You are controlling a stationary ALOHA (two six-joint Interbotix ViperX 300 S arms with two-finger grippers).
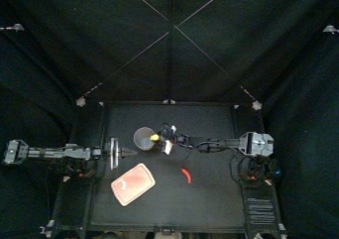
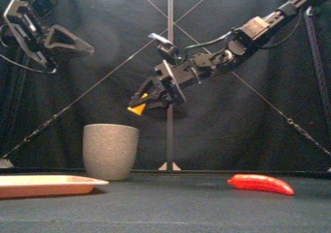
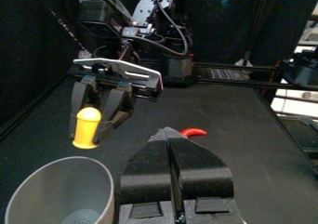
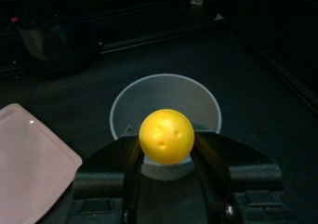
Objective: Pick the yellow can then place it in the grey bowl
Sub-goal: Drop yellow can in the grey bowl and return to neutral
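Right pincer (image 2: 146, 101) clamps the small yellow can (image 2: 135, 108) above the tall grey speckled cup (image 2: 110, 151), lower left of centre, not yet lined up for release. Left pincer (image 3: 170, 142) rests aside, jaws together.

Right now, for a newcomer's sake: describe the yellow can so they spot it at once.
Find the grey bowl left of the table's middle. Just above it, the right tool holds the yellow can in mid-air. Nothing else is yellow; the red toy lies flat.
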